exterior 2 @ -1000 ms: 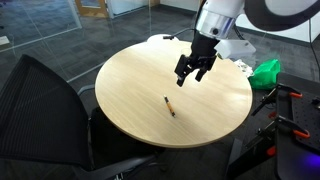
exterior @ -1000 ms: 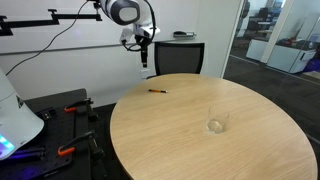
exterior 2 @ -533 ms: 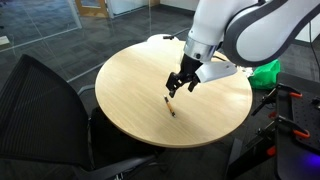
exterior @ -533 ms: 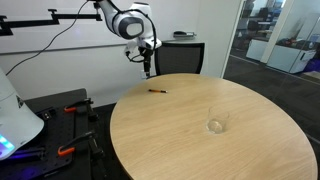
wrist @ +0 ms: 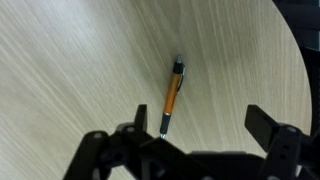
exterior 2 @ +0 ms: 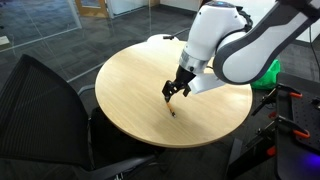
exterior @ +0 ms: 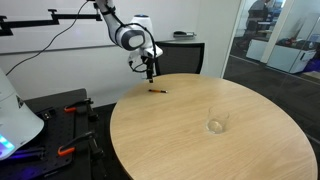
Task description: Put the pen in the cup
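Wrist view puts the gripper (wrist: 196, 125) nearest, at the bottom of the frame. Its two dark fingers (wrist: 262, 120) are spread wide with nothing between them, so the hand is plainly open and carries nothing. Just beyond them lies one pen (wrist: 173, 95), flat on the light wood of the table (wrist: 80, 60). The pen has an orange barrel with dark ends and points away from the camera at a slight tilt. Its near tip falls in the gap between the fingers but touches neither. Farther off, the table's curved rim cuts across the upper right corner.

In both exterior views there is a single round table (exterior: 200, 150) (exterior 2: 130, 75) and a single arm reaching over it. The gripper (exterior 2: 172, 91) points down and hovers just above the pen (exterior 2: 172, 110), apart from it. From the opposite side, the gripper (exterior: 151, 73) hangs over the pen (exterior: 157, 91), which lies near the table's middle.

One cup (exterior: 215, 125) stands upright on the wood, clear and faint, well apart from the pen and closer to the camera than the pen is. I cannot find the cup from the other side.

Beyond the table there is one black chair (exterior: 180, 55) at the far edge in an exterior view. In an exterior view from the opposite side, one black mesh chair (exterior 2: 40, 100) stands at the near left. A green object (exterior 2: 266, 72) sits past the table's right side.
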### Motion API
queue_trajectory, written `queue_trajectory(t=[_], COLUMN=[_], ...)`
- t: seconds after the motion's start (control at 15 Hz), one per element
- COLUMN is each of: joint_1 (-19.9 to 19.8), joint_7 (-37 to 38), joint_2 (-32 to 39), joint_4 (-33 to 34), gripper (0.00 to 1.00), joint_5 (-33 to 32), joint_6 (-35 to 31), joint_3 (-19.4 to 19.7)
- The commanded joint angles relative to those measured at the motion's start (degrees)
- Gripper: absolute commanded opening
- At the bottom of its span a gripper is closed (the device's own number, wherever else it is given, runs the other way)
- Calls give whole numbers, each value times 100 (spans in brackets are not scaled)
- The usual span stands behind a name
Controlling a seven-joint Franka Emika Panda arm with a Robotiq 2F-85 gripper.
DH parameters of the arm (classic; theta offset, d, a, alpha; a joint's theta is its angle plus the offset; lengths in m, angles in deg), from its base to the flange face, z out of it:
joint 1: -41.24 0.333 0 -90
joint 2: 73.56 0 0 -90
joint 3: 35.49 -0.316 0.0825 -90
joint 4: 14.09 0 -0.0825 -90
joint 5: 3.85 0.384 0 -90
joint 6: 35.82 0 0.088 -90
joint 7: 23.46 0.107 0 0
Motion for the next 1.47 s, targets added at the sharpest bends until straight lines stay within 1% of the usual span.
queue_trajectory(t=[0.0, 0.27, 0.87, 1.2, 1.27, 1.33, 1.4], joint_1=[17, -13, 149, 222, 243, 250, 257], joint_7=[-54, -53, 60, 82, 83, 82, 81], joint_2=[276, 514, 1103, 1310, 1333, 1353, 1368], joint_4=[258, 525, 1076, 1313, 1369, 1410, 1447], gripper=[100, 100, 100, 100, 96, 88, 79], joint_5=[78, 116, 105, 106, 98, 96, 95], joint_6=[-164, -48, 88, 186, 224, 243, 252], joint_3=[134, 180, 425, 515, 529, 531, 532])
